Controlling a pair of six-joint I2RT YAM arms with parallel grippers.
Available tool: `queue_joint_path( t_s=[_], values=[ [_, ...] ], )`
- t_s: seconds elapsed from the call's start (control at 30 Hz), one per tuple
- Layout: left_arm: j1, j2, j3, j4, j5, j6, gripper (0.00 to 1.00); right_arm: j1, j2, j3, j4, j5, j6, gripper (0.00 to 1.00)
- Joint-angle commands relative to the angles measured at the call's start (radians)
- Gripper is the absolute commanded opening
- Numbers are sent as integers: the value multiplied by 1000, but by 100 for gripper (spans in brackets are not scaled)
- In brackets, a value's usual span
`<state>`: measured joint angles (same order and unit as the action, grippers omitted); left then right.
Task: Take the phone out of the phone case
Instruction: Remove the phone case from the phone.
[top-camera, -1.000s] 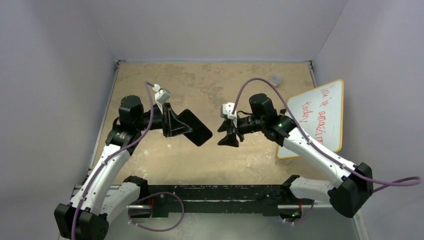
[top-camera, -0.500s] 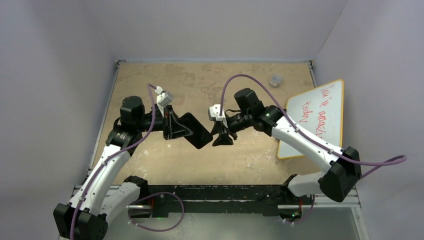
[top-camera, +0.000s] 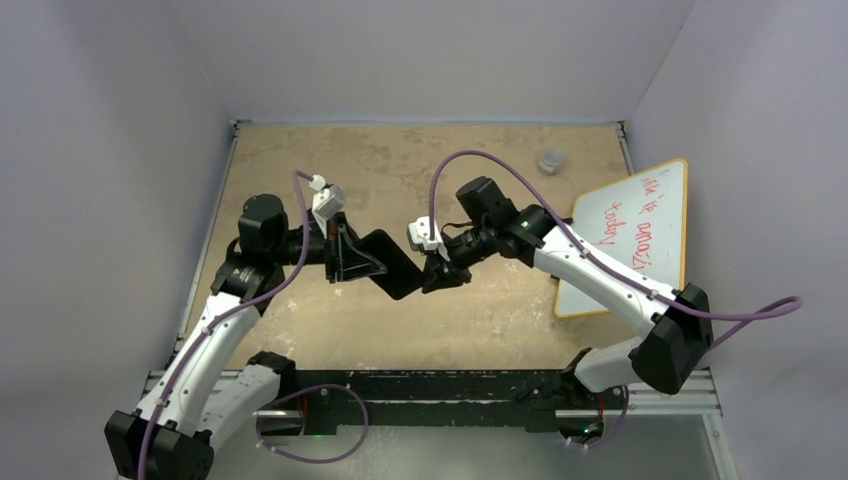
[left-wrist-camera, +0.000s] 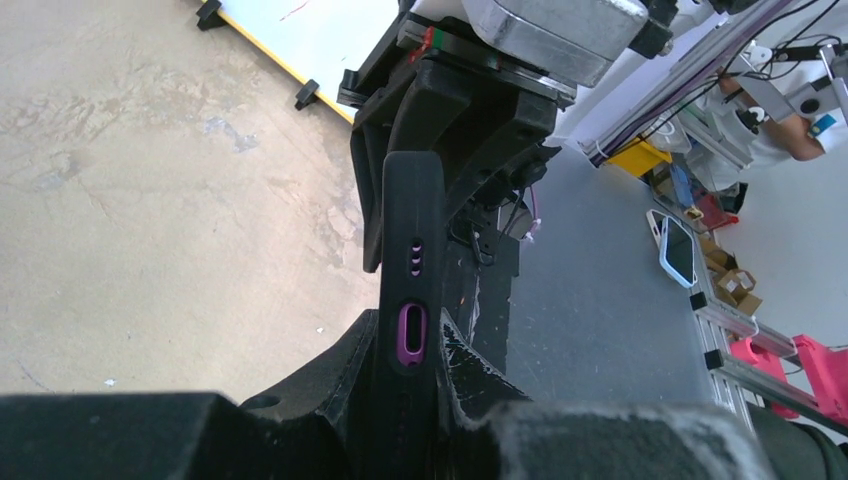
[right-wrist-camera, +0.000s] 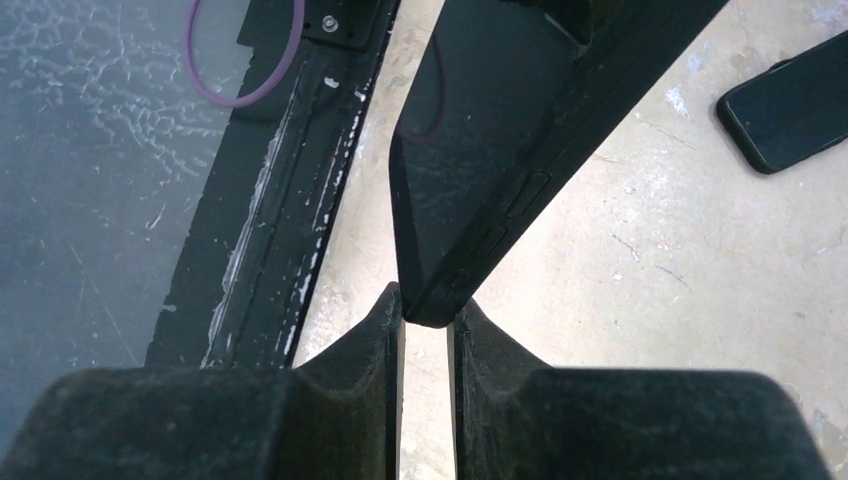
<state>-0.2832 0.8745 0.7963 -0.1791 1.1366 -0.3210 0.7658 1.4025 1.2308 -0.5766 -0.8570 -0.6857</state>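
On the left, the left hand (top-camera: 350, 255) is clenched on the black phone case (top-camera: 392, 265), gripping it at the end with the charging port. In the left wrist view its fingers press both sides of that end. The case is held off the surface (top-camera: 400, 170), tilted, with the phone (right-wrist-camera: 470, 150) seated inside and its glossy screen showing. Just to the right, the right hand (top-camera: 435, 272) meets the case's free corner. Its fingertips (right-wrist-camera: 395, 300) are drawn in tight, one against the screen side and one against the case's edge, pinching that corner. A second dark slab (right-wrist-camera: 780, 105) lies flat on the surface. Farther right a whiteboard (top-camera: 640, 235) rests, and a small cup (top-camera: 551, 159) stands near the far wall.
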Motion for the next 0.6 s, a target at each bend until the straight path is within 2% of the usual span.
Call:
queue_joint_path(
  t_s=[0.0, 0.2, 0.27, 0.4, 0.57],
  values=[
    [-15, -32, -15, 127, 67, -49, 0, 4, 0, 50, -54, -20, -71, 14],
    [-25, -52, -34, 162, 84, -93, 0, 11, -6, 60, -102, -64, -218, 3],
    [-27, -44, -56, 249, 96, -153, 0, 16, -1, 71, -106, -62, -251, 1],
    [-31, -42, -122, 421, 119, -304, 0, 24, 9, 101, -123, -57, -338, 0],
    [-34, -51, -141, 444, 121, -361, 0, 23, 18, 129, -86, -34, -377, 0]
  ],
)
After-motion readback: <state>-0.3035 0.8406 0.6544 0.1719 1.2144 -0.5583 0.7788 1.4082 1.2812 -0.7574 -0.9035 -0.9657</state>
